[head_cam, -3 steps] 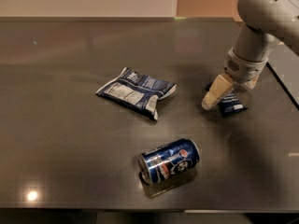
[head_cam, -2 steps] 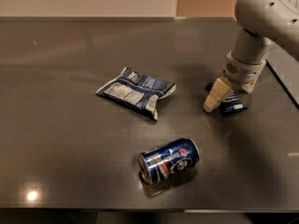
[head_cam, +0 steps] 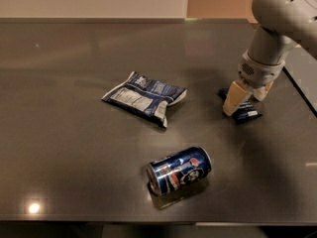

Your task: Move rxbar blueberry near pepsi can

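The pincer (head_cam: 245, 103) is low over the right side of the counter (head_cam: 59, 157), hanging from the pale grey arm (head_cam: 273, 38) that comes in from the upper right corner. Its two cream fingers (head_cam: 234, 99) stand apart, one on the near-left and one on the far-right, with the rxbar blueberry (head_cam: 248, 114) between them. The bar lies flat on the counter, a small dark navy wrapper, partly covered by the fingers, so I cannot tell whether the pads touch it. To the left of the bar, well apart from it, a crumpled blue-and-white chip bag (head_cam: 143, 97) lies flat near the middle of the counter. The pepsi can (head_cam: 179, 170) lies on its side toward the near edge, in front of the bag and to the near-left of the bar, its silver top facing left. The can and the bar are well apart.
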You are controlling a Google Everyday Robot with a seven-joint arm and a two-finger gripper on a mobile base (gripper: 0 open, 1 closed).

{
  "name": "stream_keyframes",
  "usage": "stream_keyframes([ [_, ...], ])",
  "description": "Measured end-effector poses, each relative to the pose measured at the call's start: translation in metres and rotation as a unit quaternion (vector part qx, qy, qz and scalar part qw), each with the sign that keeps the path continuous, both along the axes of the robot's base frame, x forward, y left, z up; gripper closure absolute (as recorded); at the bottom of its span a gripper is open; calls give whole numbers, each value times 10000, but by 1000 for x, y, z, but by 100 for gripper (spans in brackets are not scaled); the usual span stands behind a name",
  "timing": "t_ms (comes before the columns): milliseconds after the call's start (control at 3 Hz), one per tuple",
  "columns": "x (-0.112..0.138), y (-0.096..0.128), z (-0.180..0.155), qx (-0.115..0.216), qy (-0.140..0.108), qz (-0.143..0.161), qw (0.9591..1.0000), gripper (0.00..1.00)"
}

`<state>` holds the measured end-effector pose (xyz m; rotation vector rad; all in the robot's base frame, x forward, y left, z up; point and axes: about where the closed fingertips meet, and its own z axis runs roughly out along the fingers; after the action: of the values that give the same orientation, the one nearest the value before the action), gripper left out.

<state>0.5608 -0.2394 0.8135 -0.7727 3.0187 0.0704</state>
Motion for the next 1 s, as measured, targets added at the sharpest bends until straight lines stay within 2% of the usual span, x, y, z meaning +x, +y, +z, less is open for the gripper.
stream_keyframes([
  [333, 0, 0, 9, 1, -1, 1, 10000, 86],
  [667, 0, 0, 14, 1, -3, 2, 10000, 100],
  [1000, 3, 8, 38, 123, -340, 191, 9992, 100],
])
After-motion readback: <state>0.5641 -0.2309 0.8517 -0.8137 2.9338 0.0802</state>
